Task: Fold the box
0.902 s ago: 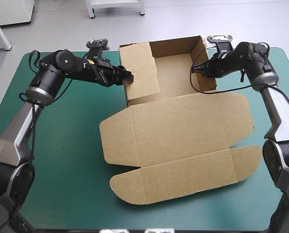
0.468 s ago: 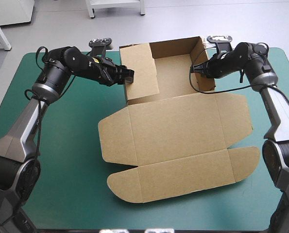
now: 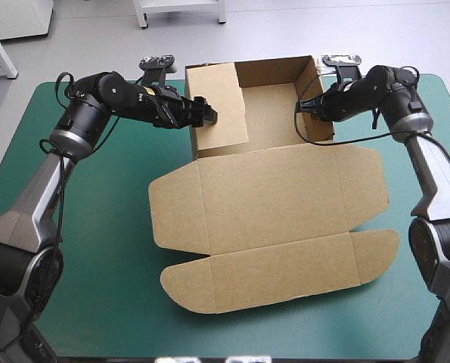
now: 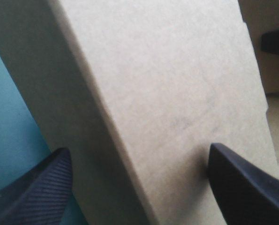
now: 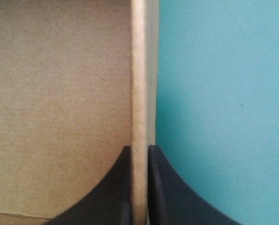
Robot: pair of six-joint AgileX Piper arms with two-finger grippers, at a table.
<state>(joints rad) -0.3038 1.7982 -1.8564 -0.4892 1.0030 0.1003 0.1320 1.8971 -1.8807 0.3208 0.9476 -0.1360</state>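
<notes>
A: High view: where did the box point(image 3: 270, 204) lie?
B: Mid-frame on the teal-green bench point(image 3: 96, 249), with its tray at upper centre and the lid flat toward the lower edge.
A: And the left fingers point(image 3: 202, 113)?
B: They stood spread apart, straddling the tray's left wall flap, upper left of centre.
A: The right fingers point(image 3: 306, 106)?
B: Clenched on the tray's right wall, upper right.

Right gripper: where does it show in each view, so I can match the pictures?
High view: the right gripper is at the box's raised right wall.
Left wrist view: probably the dark shape beyond the raised flap; too little shows to be sure.
Right wrist view: its own black fingers are shut on that wall's edge.
Shared landmark: the box's brown board, in all three views.
</notes>
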